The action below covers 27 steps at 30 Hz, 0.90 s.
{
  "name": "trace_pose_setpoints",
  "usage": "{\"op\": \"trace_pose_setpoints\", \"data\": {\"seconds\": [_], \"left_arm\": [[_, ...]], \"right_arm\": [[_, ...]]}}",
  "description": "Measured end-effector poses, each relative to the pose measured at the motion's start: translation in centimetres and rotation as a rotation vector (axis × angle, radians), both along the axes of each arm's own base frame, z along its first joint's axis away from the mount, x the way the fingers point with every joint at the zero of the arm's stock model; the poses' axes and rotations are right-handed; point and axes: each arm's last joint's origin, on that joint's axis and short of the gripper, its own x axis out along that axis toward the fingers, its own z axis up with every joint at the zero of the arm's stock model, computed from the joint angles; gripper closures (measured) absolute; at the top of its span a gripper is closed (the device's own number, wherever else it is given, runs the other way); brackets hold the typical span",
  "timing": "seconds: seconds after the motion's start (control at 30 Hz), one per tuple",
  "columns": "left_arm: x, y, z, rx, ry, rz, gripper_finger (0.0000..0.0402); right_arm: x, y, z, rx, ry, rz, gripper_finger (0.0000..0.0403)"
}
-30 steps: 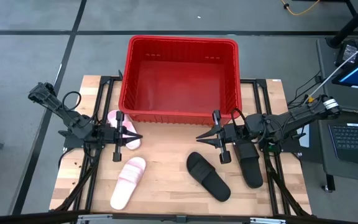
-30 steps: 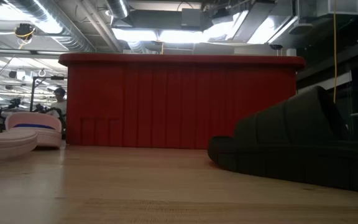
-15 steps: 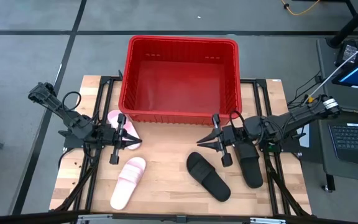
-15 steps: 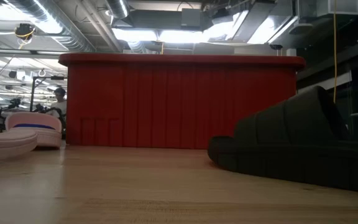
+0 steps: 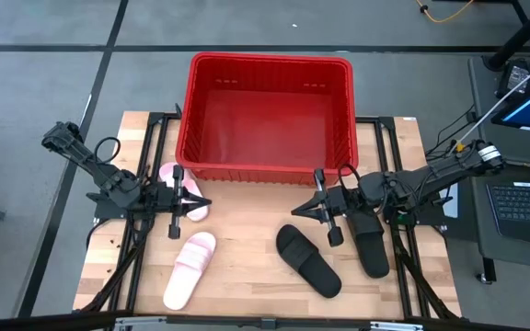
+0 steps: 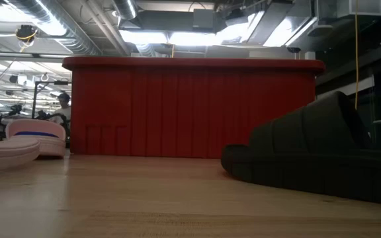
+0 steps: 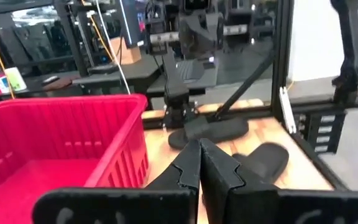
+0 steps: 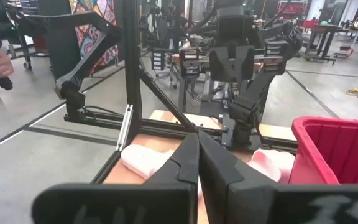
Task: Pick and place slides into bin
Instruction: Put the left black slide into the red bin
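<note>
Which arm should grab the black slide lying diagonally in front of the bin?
Right, probably. The right gripper, fingers shut, hangs well above that black slide, on its side of the table. The left gripper sits across by the pink slide. The bin is still empty.

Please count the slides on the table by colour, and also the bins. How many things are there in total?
Black slides: 2
Pale pink slides: 2
Red bin: 1, with nothing in it
Total: 5
</note>
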Motion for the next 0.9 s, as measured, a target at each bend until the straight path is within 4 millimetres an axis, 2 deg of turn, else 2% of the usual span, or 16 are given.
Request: {"op": "trace_pose_setpoints", "data": {"seconds": [0.23,0.4,0.63,0.9], "left_arm": [[0.0,0.0,-0.3,-0.062,0.024,0.007,0.0399],[0.0,0.0,-0.5,-0.059,0.038,0.006,0.04],[-0.3,0.4,-2.8,-0.07,0.208,0.129,0.04],[-0.6,0.5,-4.4,-0.258,0.34,0.15,0.04]], "right_arm": [[0.0,0.0,-0.1,-0.019,0.006,0.0,0.0398],[0.1,-0.4,-0.1,-0.032,0.003,-0.012,0.0387],[0.1,-0.5,-0.1,-0.034,0.003,-0.016,0.0398],[0.1,-0.5,-0.1,-0.031,0.009,-0.018,0.0388]]}}
